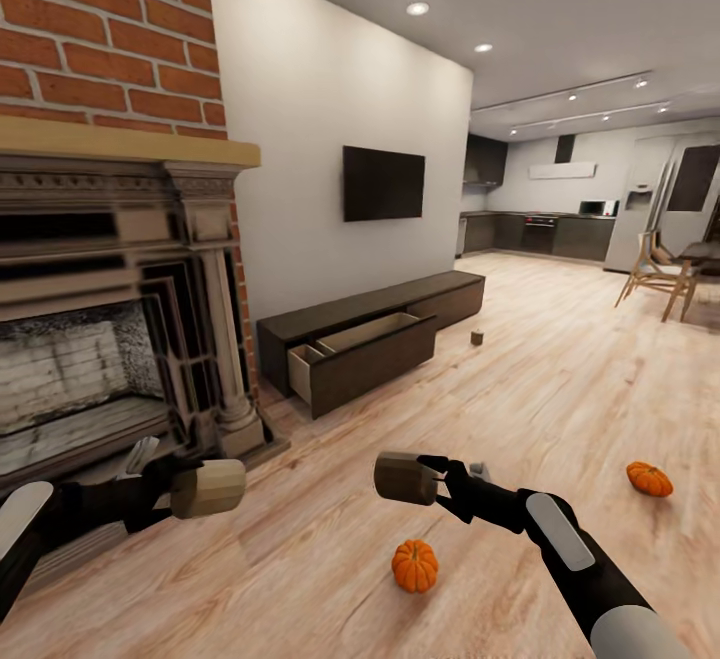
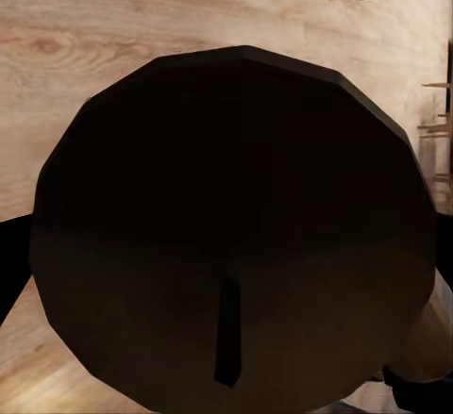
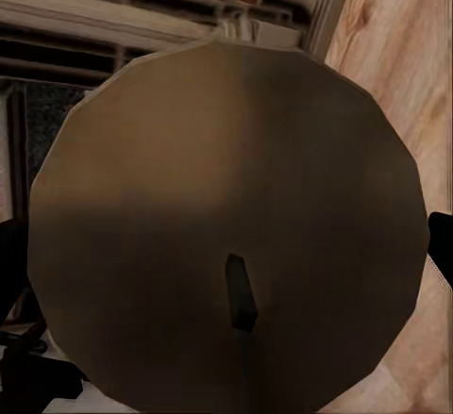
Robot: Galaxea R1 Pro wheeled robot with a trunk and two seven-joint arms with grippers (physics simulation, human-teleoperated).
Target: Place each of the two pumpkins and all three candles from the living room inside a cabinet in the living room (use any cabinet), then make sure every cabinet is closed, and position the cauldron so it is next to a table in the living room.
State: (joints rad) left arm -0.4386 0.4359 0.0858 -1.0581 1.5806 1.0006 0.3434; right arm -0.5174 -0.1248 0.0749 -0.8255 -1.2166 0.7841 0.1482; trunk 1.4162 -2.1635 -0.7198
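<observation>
Candle [image 1: 208, 488] clamped in L end effector [image 1: 178, 491] — another candle [image 1: 404, 478] in R end effector [image 1: 437, 482].

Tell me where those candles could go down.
The open drawer of the cabinet looks bare inside. Bare floor also lies between it and the near pumpkin. Both hands already hold candles.

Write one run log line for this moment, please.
left gripper: holds candle | right gripper: holds candle | cabinet drawer: open | pumpkins: on floor
</observation>
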